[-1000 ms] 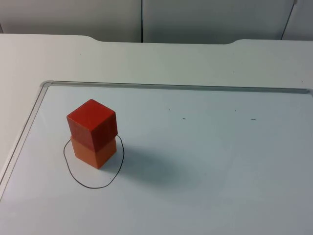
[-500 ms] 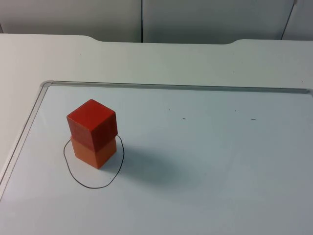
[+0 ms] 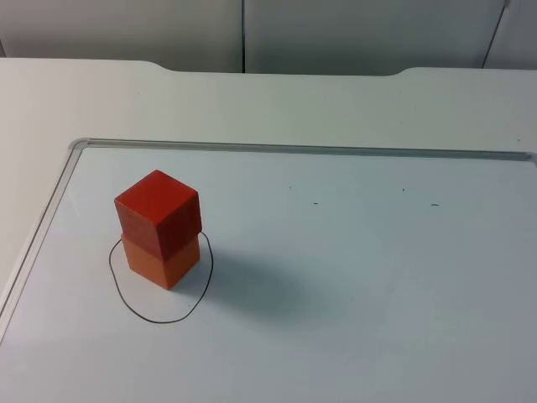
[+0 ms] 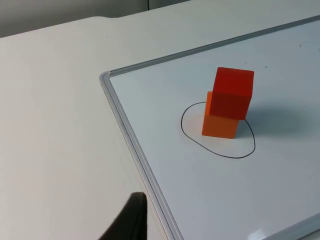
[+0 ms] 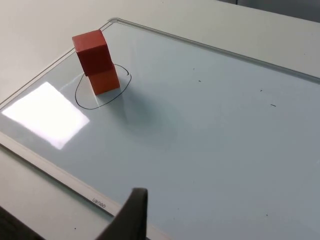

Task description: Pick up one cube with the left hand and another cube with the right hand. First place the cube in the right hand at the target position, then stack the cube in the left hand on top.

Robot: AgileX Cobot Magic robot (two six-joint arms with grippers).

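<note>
Red cube (image 3: 158, 210) sits on the orange cube (image 3: 163, 261) inside the hand-drawn black oval (image 3: 160, 282) on the whiteboard (image 3: 352, 277), its top block twisted slightly off the lower one's edges. Both look like matte painted wood with crisp corners; the board is glossy, with a metal frame. Judging by this, stacking is done. Both arms wait, drawn back; whether either gripper's jaws are wide or narrow cannot be told from the single black fingertip (image 4: 131, 220) by the left camera and the other fingertip (image 5: 131, 215) by the right.

Top cube (image 3: 158, 210) stacked on bottom cube (image 3: 163, 260), inside drawn circle (image 3: 159, 319), whiteboard's (image 3: 377, 277) left part.
</note>
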